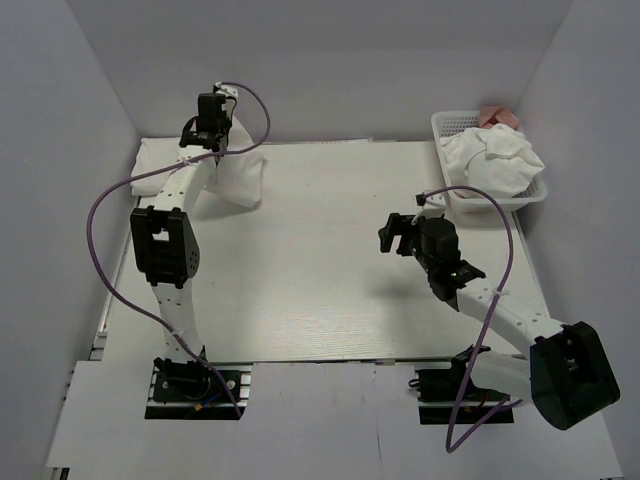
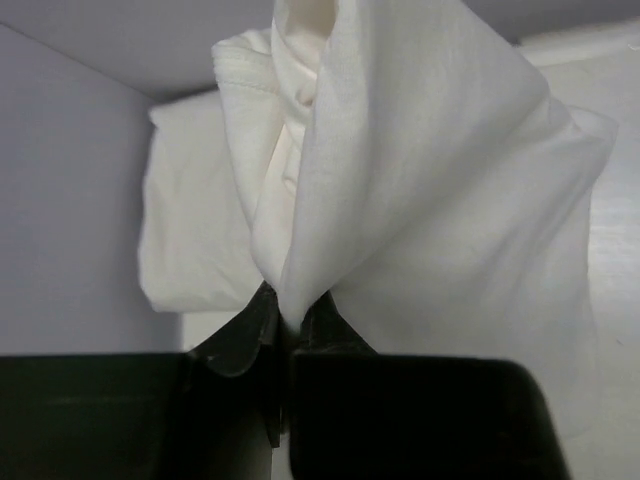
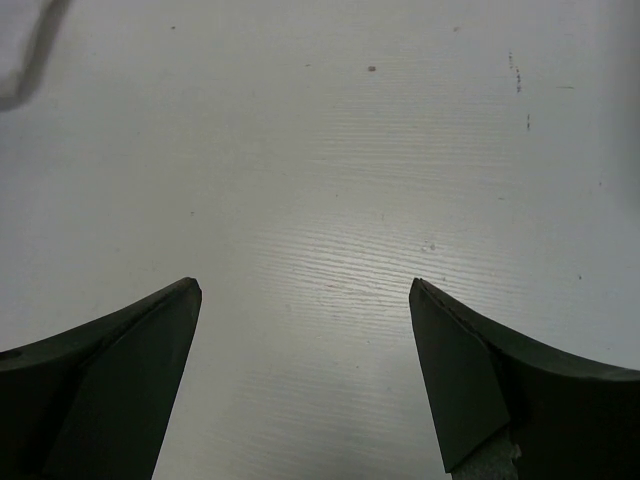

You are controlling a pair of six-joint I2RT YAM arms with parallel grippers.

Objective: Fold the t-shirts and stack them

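Work part done: left gripper [image 2: 290, 318] clamps a hanging t-shirt [image 2: 430, 200] by the far-left stack [image 1: 150, 168]; right gripper [image 3: 305, 300] stands open, empty; basket [image 1: 452, 120] holds more crumpled shirts [image 1: 495, 160].

The table [image 1: 320, 260] middle lies open between the hanging t-shirt [image 1: 240, 178] far left and basket [image 1: 487, 206] far right

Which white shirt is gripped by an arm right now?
The shirt at the far left, pinched in the left gripper. More shirts lie heaped in the basket at the far right, with no gripper on them.
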